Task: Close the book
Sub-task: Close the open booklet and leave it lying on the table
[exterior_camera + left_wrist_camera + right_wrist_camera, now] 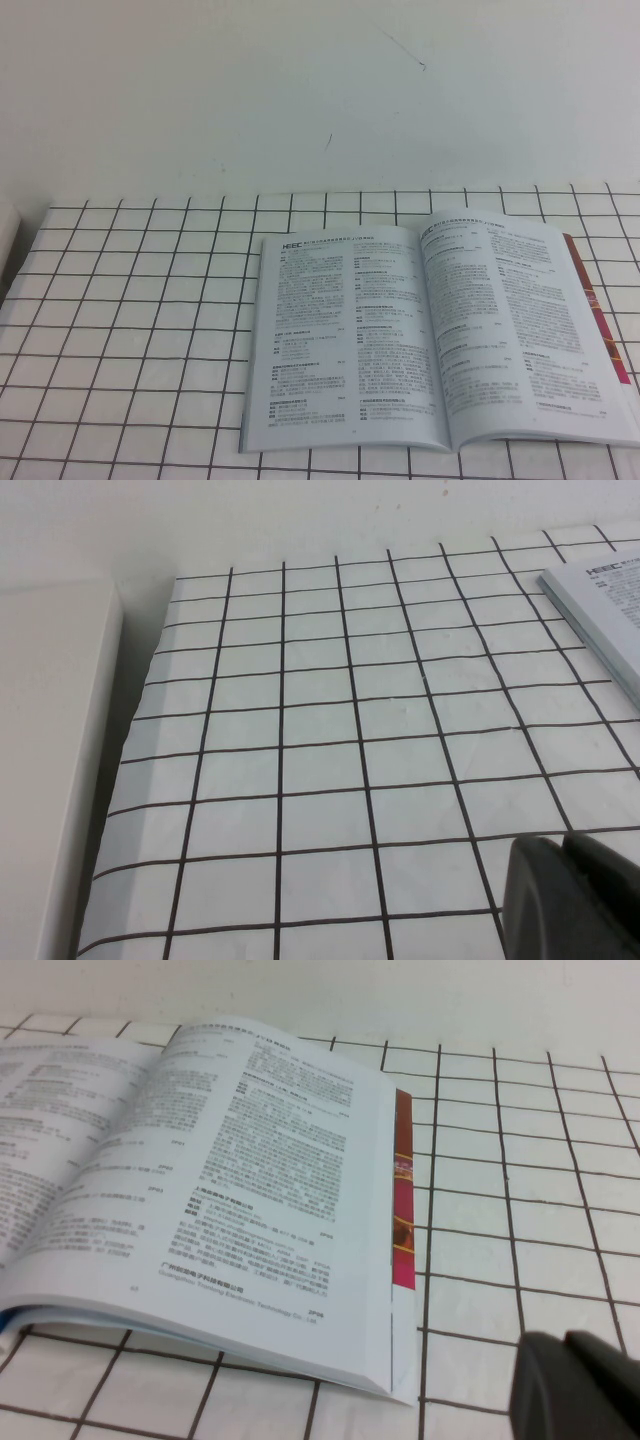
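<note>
An open book (pixel 430 330) lies flat on the checked tablecloth (pixel 130 330), right of the table's middle, showing two pages of small print. A red strip (pixel 600 320) of cover or page edge runs down its right side. Neither gripper appears in the high view. The left wrist view holds the left gripper (pixel 565 845), its dark fingers pressed together and empty, over bare cloth well to the left of the book's corner (pixel 600 600). My right gripper (pixel 565 1340) is also shut and empty, just off the book's (pixel 200 1160) right side near the red strip (pixel 403 1200).
A white wall rises behind the table. A pale flat block (pixel 50 760) lies along the cloth's left edge, and it shows at the far left in the high view too (pixel 5 235). The book's right page reaches almost to the high view's right edge.
</note>
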### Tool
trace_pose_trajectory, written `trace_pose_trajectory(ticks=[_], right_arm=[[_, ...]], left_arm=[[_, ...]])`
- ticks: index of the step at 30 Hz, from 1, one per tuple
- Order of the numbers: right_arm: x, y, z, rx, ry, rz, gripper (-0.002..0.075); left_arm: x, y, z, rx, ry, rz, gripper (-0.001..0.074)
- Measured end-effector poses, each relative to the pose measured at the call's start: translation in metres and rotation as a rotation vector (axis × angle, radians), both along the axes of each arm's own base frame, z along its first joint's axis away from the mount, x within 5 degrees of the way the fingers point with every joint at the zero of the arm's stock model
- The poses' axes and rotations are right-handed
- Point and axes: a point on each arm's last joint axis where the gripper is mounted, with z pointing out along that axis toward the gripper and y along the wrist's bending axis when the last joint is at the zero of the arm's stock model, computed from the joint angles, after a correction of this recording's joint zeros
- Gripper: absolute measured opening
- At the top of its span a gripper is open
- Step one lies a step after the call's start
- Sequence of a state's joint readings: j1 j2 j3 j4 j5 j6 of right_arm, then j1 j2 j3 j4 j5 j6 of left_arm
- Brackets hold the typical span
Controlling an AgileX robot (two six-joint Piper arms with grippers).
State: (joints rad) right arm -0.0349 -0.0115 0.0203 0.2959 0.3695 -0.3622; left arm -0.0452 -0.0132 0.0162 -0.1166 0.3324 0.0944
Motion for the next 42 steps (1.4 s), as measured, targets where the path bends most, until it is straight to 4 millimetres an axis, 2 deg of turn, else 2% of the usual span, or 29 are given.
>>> trace_pose_trajectory(ticks=[32,39,42], right_arm=[[0.001,0.0,0.001,0.0,-0.016,-0.006,-0.0003],[0.004,-0.004,0.009,-0.001,-0.129,-0.044,-0.0003],[0.005,-0.007,0.018,-0.002,-0.232,-0.077,-0.0003]], left_arm=[[0.0,0.0,0.002,-0.001,-0.018,0.002,-0.0004],[0.002,0.0,0.004,-0.014,-0.066,0.007,-0.0004],[0.003,0.001,0.013,-0.054,-0.158,0.018,-0.0004]])
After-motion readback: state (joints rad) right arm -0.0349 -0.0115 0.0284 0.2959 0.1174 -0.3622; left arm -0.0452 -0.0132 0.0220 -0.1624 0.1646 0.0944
